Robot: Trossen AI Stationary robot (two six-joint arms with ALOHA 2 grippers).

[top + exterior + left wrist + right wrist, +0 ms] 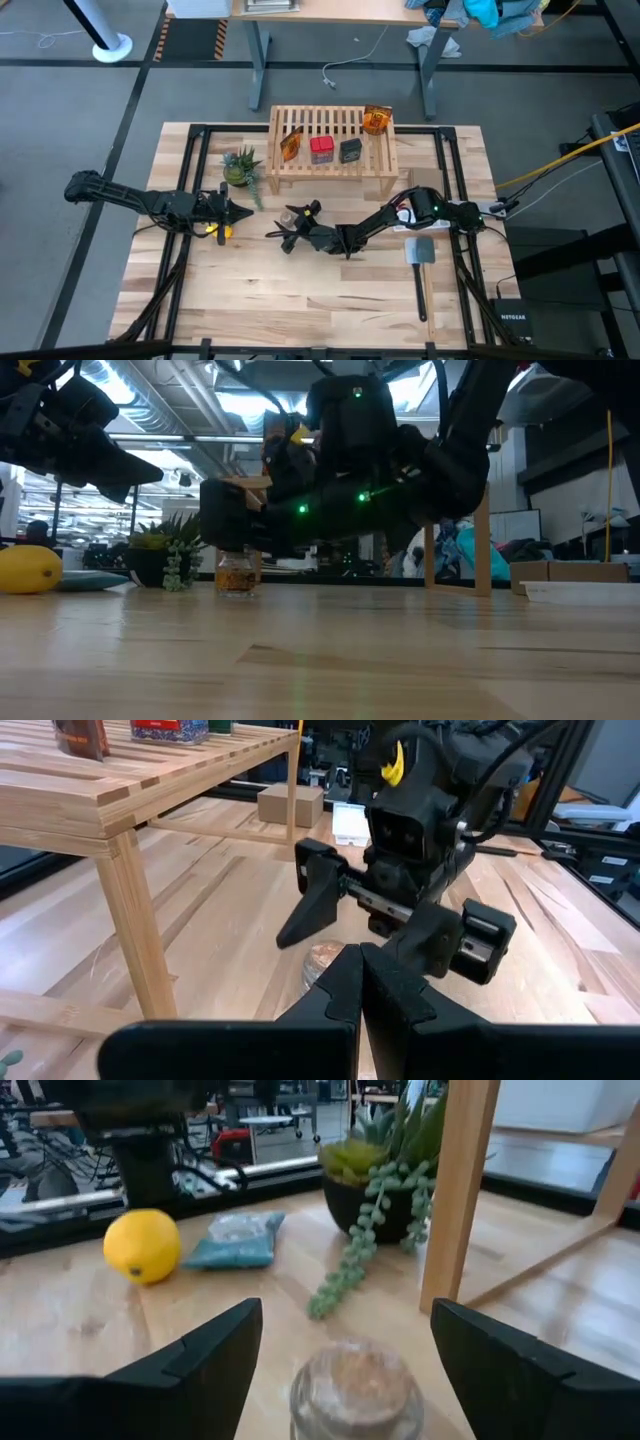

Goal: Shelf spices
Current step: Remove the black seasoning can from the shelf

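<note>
The light-wood shelf (330,125) stands at the far middle of the table. On its slatted top are two orange packets (291,145) (376,120), a red tin (321,148) and a dark grey box (350,150). The tiny clear jar (355,1390) stands upright on the table in front of the shelf, and shows in the low view (237,573) too. My right gripper (345,1320) is open, with one finger on either side of the jar, apart from it. My left gripper (360,985) is shut and empty, left of the jar, pointing at it.
A small green potted plant (241,166) stands by the shelf's left front leg (460,1190). A yellow round toy (142,1245) and a teal packet (235,1240) lie near my left gripper. A spatula (420,255) lies at the right.
</note>
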